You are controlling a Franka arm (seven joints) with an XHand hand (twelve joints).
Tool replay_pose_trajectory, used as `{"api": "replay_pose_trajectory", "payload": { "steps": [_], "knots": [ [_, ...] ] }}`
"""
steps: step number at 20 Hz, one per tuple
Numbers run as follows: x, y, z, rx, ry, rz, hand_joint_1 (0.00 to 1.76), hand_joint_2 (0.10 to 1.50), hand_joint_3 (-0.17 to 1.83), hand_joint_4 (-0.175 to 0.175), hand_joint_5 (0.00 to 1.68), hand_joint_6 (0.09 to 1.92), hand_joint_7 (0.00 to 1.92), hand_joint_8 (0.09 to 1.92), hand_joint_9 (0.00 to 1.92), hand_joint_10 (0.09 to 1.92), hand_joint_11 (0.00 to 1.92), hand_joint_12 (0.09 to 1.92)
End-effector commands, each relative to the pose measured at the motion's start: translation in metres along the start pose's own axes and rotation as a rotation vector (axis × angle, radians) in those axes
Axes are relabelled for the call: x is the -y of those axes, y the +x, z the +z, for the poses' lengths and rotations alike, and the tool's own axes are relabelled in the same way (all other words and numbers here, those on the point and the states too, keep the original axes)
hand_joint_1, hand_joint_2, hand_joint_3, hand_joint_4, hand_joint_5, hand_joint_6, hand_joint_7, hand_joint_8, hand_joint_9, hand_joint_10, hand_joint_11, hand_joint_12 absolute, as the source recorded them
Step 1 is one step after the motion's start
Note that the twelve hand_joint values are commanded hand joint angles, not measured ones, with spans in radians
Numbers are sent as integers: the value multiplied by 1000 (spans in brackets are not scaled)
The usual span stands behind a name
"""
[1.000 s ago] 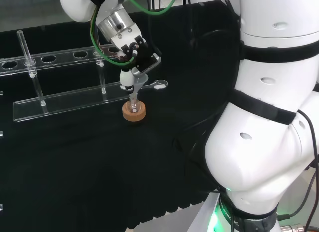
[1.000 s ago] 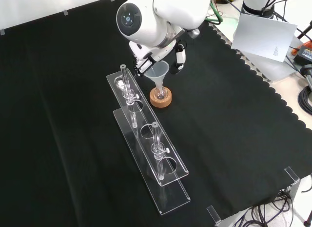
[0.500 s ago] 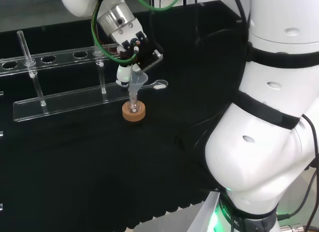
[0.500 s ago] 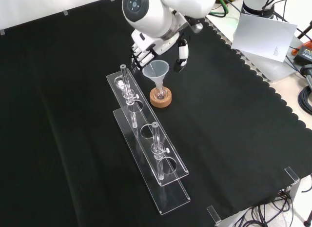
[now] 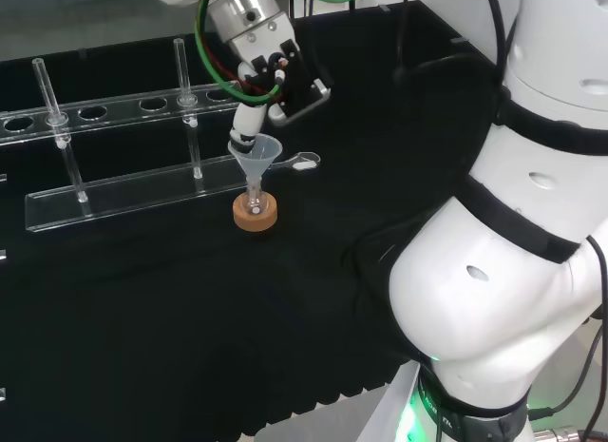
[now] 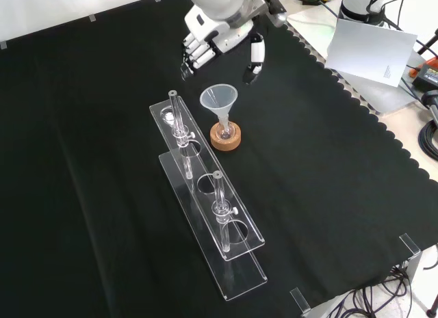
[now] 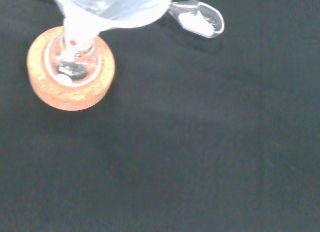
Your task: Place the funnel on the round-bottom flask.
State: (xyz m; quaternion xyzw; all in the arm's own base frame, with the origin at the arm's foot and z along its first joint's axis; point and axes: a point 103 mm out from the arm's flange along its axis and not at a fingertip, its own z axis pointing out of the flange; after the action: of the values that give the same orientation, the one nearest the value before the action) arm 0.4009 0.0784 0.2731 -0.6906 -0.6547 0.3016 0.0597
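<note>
Clear plastic funnel point(image 6: 219, 103) stands upright, mouth up, stem down in the small round-bottom glass flask point(image 6: 225, 132) on its cork ring point(image 6: 225, 138). Hand point(image 6: 217, 39) hovers above, fingers spread, empty.

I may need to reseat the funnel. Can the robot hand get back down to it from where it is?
Probably yes. The robot hand hangs open just above the funnel, with nothing between; the tube rack stands off to the side.

So we've got the funnel point(image 6: 219, 102) sitting in the round-bottom flask point(image 6: 225, 133), which sits on its cork ring point(image 6: 225, 138) on the table point(image 6: 328, 161). In the front view, the test tube rack point(image 6: 205, 202) is just left, and the robot hand point(image 6: 205, 48) hangs above, apart from the funnel.
</note>
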Motion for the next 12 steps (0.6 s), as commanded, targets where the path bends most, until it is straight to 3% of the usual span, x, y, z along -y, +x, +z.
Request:
{"api": "replay_pose_trajectory", "payload": {
  "steps": [1,3,6,12],
  "knots": [
    [9,-48,9,-114,-50,6,562,645,485,-29,67,87,0,383,141,801,138,1487],
    [7,-58,11,-140,-63,-10,560,645,484,-30,72,87,0,421,160,796,145,1483],
    [3,-73,14,-179,-136,-44,560,643,488,-34,120,87,21,524,250,761,203,1462],
    [-10,-95,23,-229,-130,-84,584,633,493,-38,164,87,68,648,370,715,260,1450]
  ]
}}
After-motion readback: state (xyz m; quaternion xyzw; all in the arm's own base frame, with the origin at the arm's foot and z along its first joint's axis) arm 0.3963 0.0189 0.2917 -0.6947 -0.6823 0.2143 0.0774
